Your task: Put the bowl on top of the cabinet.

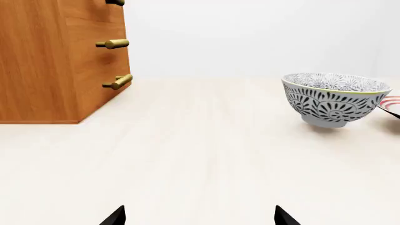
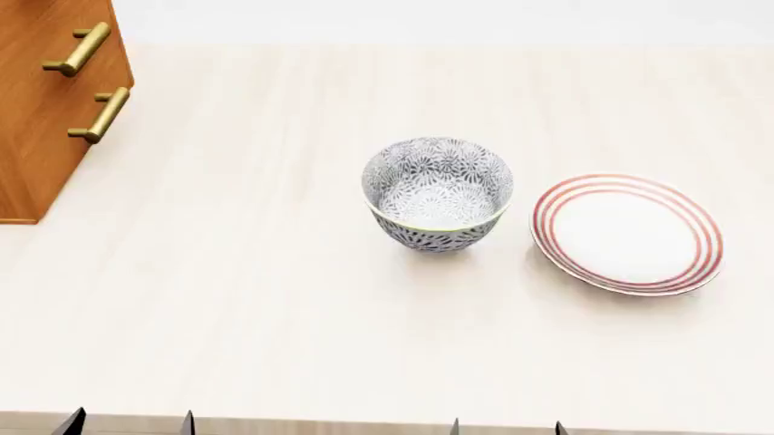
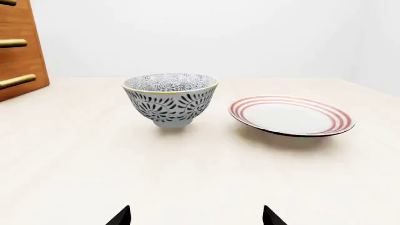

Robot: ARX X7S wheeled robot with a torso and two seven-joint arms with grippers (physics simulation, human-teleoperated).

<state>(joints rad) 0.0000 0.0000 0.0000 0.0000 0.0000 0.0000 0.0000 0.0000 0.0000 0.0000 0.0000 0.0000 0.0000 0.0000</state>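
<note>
The bowl (image 2: 437, 192) stands upright at the middle of the pale table, patterned in dark grey-blue; it also shows as the bowl (image 1: 334, 98) and the bowl (image 3: 170, 99). The orange-brown cabinet (image 2: 49, 95) with brass handles stands at the far left, also seen as the cabinet (image 1: 59, 61) and the cabinet (image 3: 18, 51). My left gripper (image 2: 127, 423) and right gripper (image 2: 506, 428) sit at the table's near edge, only their black fingertips showing. Both are open with nothing between them: left gripper (image 1: 200, 216), right gripper (image 3: 196, 216). The bowl is well ahead of both.
A flat white plate with red rings (image 2: 626, 233) lies just right of the bowl, also seen as the plate (image 3: 291, 116). The pale wooden table (image 2: 242, 299) stretches between the grippers and the bowl.
</note>
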